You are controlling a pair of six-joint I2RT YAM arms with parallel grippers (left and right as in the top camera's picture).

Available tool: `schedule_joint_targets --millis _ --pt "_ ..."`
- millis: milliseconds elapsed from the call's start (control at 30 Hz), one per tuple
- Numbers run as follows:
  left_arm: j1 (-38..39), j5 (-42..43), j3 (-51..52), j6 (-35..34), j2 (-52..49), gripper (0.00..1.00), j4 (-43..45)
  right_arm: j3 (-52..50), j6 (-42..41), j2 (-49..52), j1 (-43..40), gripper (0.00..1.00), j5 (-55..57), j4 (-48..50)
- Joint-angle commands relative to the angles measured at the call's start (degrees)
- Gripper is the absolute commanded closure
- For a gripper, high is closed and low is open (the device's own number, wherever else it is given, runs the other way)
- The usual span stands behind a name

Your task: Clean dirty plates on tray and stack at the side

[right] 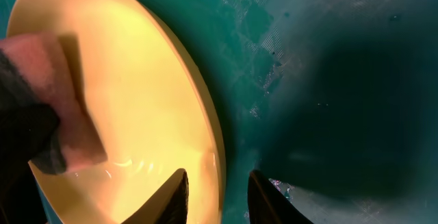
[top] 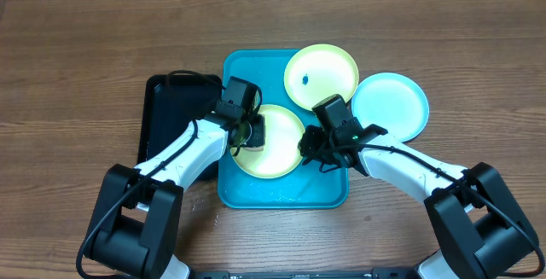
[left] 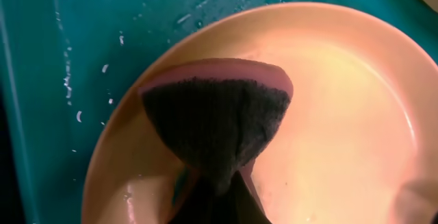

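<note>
From overhead, the tray (top: 281, 195) lies at the middle of the table, with the black tray (top: 166, 113) touching its left side. The near yellow-green plate (top: 277, 155) sits inside the tray. The far yellow-green plate (top: 321, 76) overhangs the tray's far right corner and carries a small blue speck. The cyan plate (top: 390, 106) rests on the table (top: 77, 66) just right of the tray, its edge meeting the far plate. The left gripper (top: 249, 132) is over the near plate's left part, clamped on a sponge (top: 257, 130). The right gripper (top: 311, 147) sits at that plate's right rim.

In the left wrist view, the sponge is pinched so that it bows, its dark scouring face up and a pink layer at the edge. It presses on the plate's wet inner surface, and droplets dot the tray floor to the left.

In the right wrist view, the right gripper's jaws stand narrowly apart astride the plate's rim, one finger over the plate and one over the tray. They do not yet pinch the rim. The sponge shows at the left.
</note>
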State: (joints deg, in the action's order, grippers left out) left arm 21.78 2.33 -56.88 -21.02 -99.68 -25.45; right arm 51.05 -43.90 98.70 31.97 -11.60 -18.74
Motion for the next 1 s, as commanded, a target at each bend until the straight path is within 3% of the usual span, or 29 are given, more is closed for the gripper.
schedule_joint_targets --millis 0,267,567,967 --pt "-0.20 -6.40 -3.50 0.74 0.17 0.96 0.61 -0.09 -0.02 0.13 0.28 0.69 0.37 0.26" --pt "-0.22 -0.79 -12.22 1.75 2.56 0.96 -8.26 -0.09 -0.02 0.13 0.28 0.63 0.39 0.31" --pt "-0.22 -1.29 -15.39 6.29 3.37 0.96 -15.08 -0.09 -0.61 0.13 0.28 0.62 1.62 2.05" --pt "-0.22 -1.20 -12.90 7.34 3.37 0.96 -17.00 -0.09 -4.15 3.45 1.31 0.73 4.02 4.81"
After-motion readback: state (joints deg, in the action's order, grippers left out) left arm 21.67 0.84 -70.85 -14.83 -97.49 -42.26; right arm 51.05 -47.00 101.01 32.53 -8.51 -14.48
